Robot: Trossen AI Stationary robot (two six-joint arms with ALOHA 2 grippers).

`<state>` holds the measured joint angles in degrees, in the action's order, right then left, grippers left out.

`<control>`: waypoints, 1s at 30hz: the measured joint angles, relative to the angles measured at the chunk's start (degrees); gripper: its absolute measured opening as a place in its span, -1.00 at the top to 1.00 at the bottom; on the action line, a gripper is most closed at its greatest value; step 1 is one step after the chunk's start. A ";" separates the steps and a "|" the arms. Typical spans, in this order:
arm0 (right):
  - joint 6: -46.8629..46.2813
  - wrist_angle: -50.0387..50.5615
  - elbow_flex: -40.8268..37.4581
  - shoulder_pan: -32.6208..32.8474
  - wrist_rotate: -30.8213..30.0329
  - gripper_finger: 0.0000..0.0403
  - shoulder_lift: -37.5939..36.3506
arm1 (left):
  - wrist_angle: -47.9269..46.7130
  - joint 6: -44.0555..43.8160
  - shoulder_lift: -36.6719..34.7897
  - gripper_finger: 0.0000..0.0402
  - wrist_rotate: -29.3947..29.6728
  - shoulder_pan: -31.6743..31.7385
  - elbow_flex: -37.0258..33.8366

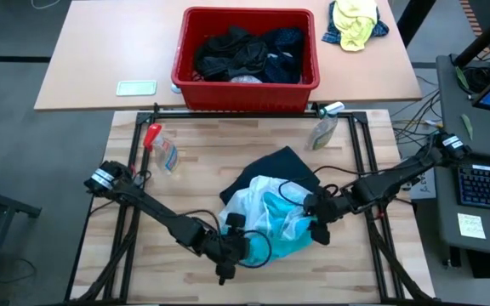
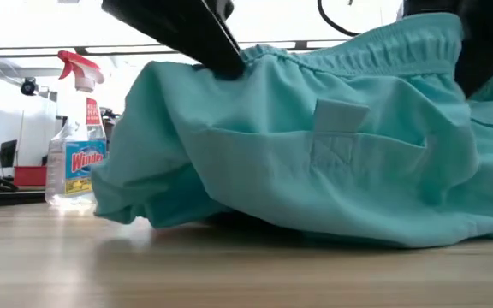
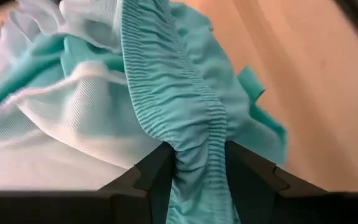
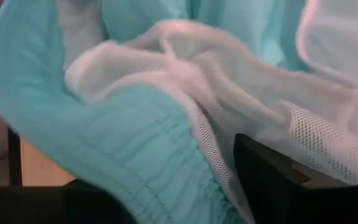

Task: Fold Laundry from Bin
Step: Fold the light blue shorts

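Observation:
A bright turquoise garment (image 1: 272, 223) with a white mesh lining lies bunched on the wooden table, partly over a dark garment (image 1: 286, 163). It looks like shorts with an elastic waistband. My left gripper (image 1: 243, 245) is part open around it at its near left side. My right gripper (image 1: 316, 218) is opening around it at its right side. In the low view the waistband (image 2: 349, 51) is held up between the two arms, and the cloth below drapes onto the table. The red bin (image 1: 247, 85) stands beyond the table's far edge with dark garments (image 1: 245, 53) inside. My left gripper has the gathered elastic waistband (image 3: 197, 155) between its two part-open fingers (image 3: 148, 177), which lie across the band. The band is raised above the table and the rest of the garment hangs slack to the tabletop (image 2: 229, 214). My right gripper is opening around the garment at the waistband and mesh lining (image 4: 204, 155), several layers bunched together. One finger (image 4: 272, 180) shows beside the cloth; the other is hidden under it. In the low view this end of the band (image 2: 439, 34) is raised, with the cloth hanging slack below.
A spray bottle with a red trigger (image 1: 162, 150) stands at the table's far left, and it also shows in the low view (image 2: 77, 145). A second bottle (image 1: 321, 133) is at the far right. A yellow-and-blue bundle (image 1: 356, 22) and a small flat pad (image 1: 136, 87) are on the far table.

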<state>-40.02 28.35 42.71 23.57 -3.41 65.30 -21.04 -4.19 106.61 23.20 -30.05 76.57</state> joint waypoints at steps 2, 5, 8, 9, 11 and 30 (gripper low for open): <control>-0.50 0.28 1.03 -0.61 -1.48 -0.15 0.00 | 0.18 3.32 -0.22 0.38 0.00 1.22 -0.80; -0.18 0.09 3.26 -1.96 -2.52 -0.23 0.00 | 0.98 6.06 -0.67 0.38 -1.65 3.38 -3.05; 0.86 0.13 5.68 -3.07 -2.63 -0.30 0.00 | 3.74 7.04 -0.68 0.41 -6.60 4.88 -5.48; 1.48 0.12 6.52 -3.28 -2.69 -0.32 0.00 | 5.62 7.13 -0.68 0.43 -8.27 5.15 -6.57; 2.71 0.20 8.08 -3.36 -3.17 -0.35 0.00 | 9.25 7.50 -0.70 0.51 -10.78 5.37 -8.47; 19.51 -1.76 13.51 -7.01 -19.27 0.31 6.51 | 14.43 4.24 -3.31 0.91 -10.73 2.69 -6.07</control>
<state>-20.52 26.59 56.22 16.56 -22.68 71.81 -6.62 0.05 103.30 12.47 -27.35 70.50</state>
